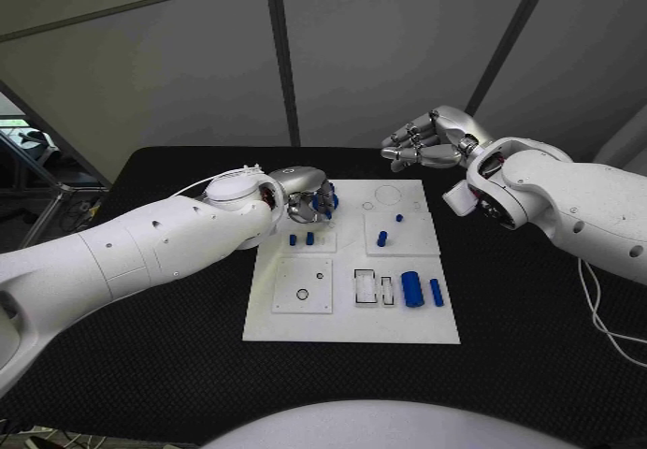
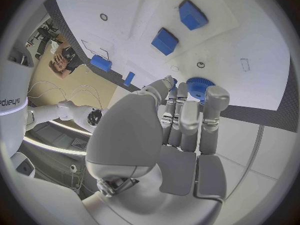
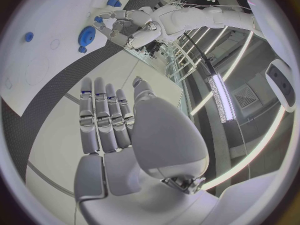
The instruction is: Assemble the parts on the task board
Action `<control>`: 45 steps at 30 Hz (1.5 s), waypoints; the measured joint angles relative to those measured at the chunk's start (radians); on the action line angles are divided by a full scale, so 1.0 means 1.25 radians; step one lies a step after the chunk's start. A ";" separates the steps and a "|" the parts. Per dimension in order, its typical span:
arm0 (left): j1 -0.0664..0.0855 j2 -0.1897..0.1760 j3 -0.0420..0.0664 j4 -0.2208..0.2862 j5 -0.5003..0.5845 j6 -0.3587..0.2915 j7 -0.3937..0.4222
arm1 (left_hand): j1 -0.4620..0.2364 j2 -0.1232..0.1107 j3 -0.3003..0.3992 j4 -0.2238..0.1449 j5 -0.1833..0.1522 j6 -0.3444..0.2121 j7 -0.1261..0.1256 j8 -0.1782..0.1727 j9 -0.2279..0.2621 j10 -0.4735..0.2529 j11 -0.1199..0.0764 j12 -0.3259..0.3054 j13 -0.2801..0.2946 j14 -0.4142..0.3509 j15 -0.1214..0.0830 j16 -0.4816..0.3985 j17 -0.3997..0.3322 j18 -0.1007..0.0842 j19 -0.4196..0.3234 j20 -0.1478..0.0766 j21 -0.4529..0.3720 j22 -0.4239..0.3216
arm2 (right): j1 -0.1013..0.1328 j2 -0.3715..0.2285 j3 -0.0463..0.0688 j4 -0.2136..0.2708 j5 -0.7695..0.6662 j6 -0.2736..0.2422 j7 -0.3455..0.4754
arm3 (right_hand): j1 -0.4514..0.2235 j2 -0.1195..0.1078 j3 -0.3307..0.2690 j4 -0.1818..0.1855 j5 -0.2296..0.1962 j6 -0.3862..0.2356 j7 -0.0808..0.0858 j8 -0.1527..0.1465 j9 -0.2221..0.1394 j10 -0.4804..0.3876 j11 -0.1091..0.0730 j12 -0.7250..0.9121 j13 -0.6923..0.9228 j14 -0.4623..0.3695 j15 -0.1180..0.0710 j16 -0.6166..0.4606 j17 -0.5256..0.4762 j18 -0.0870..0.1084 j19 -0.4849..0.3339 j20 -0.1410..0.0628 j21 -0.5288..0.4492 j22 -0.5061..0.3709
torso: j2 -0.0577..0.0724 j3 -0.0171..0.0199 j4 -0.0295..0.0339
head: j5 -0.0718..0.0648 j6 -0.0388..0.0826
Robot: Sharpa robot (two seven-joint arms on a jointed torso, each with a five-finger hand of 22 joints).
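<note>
Blue gear (image 2: 200, 87) just beyond left hand's (image 1: 308, 195) fingertips (image 2: 215, 92).

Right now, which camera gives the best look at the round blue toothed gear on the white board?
The left wrist view: the round blue toothed gear sits just past the left hand, teeth visible. The right wrist view shows it small; in the head view that hand mostly hides it.
</note>
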 measured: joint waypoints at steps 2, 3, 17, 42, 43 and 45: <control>-0.002 -0.008 0.005 0.008 0.000 -0.003 0.000 | 0.000 0.000 0.000 0.000 0.000 0.000 0.000 0.000 0.000 0.000 0.000 0.000 0.000 0.000 0.000 0.000 0.001 0.000 0.000 0.000 0.000 0.001 | 0.000 0.000 0.000 0.000 0.000 0.000 0.000 | 0.000 0.000 0.000 0.000 0.000 0.000 0.000 0.000 0.000 0.000 0.000 0.000 0.000 0.000 0.000 0.000 0.000 0.000 0.000 0.000 0.000 0.000 | 0.000 0.0000 0.0000 | 0.000 0.000; -0.004 -0.013 0.008 0.013 0.001 -0.004 0.000 | 0.000 0.000 0.000 0.000 0.000 0.000 0.000 0.000 0.000 0.000 0.000 0.000 0.000 0.000 0.000 0.000 0.001 0.000 0.000 0.000 0.000 0.001 | 0.000 -0.001 0.000 0.000 0.000 0.000 0.000 | 0.000 0.000 0.000 0.000 0.000 0.000 0.000 0.000 0.000 0.000 0.000 0.000 0.000 0.000 0.000 0.000 0.000 0.000 0.000 0.000 0.000 0.000 | 0.000 0.0000 0.0002 | 0.000 0.000; -0.011 -0.073 0.017 0.051 0.010 -0.009 -0.010 | 0.000 0.000 0.000 0.000 0.000 0.002 0.002 -0.001 0.001 0.003 0.003 0.000 0.000 0.000 0.000 0.003 0.001 0.000 0.000 0.000 0.000 0.002 | 0.000 -0.007 0.000 -0.001 0.000 0.000 0.000 | 0.000 0.000 0.000 0.000 0.000 0.000 0.000 0.000 0.000 0.000 0.000 0.000 0.000 0.000 0.000 0.000 0.000 0.000 0.000 0.000 0.000 0.000 | 0.001 0.0008 0.0002 | 0.003 -0.001; -0.014 -0.089 0.019 0.051 0.015 0.002 -0.030 | -0.003 -0.003 0.002 -0.002 0.000 0.005 -0.001 -0.004 0.001 0.006 0.000 -0.003 0.001 0.000 0.000 0.003 0.001 0.000 0.000 0.000 0.000 0.003 | 0.000 -0.009 0.000 0.000 0.000 0.001 0.000 | 0.000 0.000 0.000 0.000 0.000 0.000 0.000 0.000 0.000 0.000 0.000 0.000 0.000 0.000 0.000 0.000 0.000 0.000 0.000 0.000 0.000 0.000 | 0.001 0.0015 -0.0021 | 0.005 -0.001; -0.014 -0.089 0.019 0.051 0.015 0.003 -0.030 | -0.003 -0.003 0.002 -0.002 0.000 0.005 -0.001 -0.004 0.001 0.006 0.000 -0.003 0.001 0.000 0.000 0.003 0.001 0.000 0.000 0.000 0.000 0.003 | 0.000 -0.009 0.000 0.000 0.000 0.001 0.000 | 0.000 0.000 0.000 0.000 0.000 0.000 0.000 0.000 0.000 0.000 0.000 0.000 0.000 0.000 0.000 0.000 0.000 0.000 0.000 0.000 0.000 0.000 | 0.001 0.0015 -0.0021 | 0.005 -0.001; -0.014 -0.089 0.019 0.051 0.015 0.005 -0.031 | -0.003 -0.003 0.002 -0.002 0.000 0.005 -0.001 -0.004 0.001 0.006 0.000 -0.003 0.001 0.000 0.000 0.003 0.001 0.000 0.000 0.000 0.000 0.003 | 0.000 -0.009 0.000 0.000 0.000 0.001 0.000 | 0.000 0.000 0.000 0.000 0.000 0.000 0.000 0.000 0.000 0.000 0.000 0.000 0.000 0.000 0.000 0.000 0.000 0.000 0.000 0.000 0.000 0.000 | 0.001 0.0014 -0.0021 | 0.005 -0.001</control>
